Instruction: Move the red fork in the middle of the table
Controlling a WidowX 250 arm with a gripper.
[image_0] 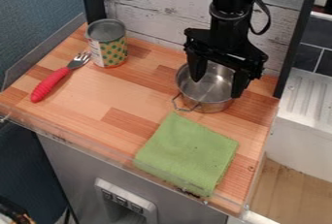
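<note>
We saw the gripper (217, 87) hanging over the steel pot (206, 94), its two fingers spread apart with nothing between them. The red fork (50, 84) lay on the tabletop (120, 97), well apart from the pot on its left side as we looked, tines pointing away from us. Also left of the pot, but farther back, we had a dotted can (107, 46); nearer us than the pot lay a green cloth (187, 154).

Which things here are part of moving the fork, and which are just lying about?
Part of the job:
- red-handled fork, at the table's left
- wooden table, whose middle is the target
- hand, open over the pot

Just lying about:
- patterned can
- metal pot
- green cloth
</note>
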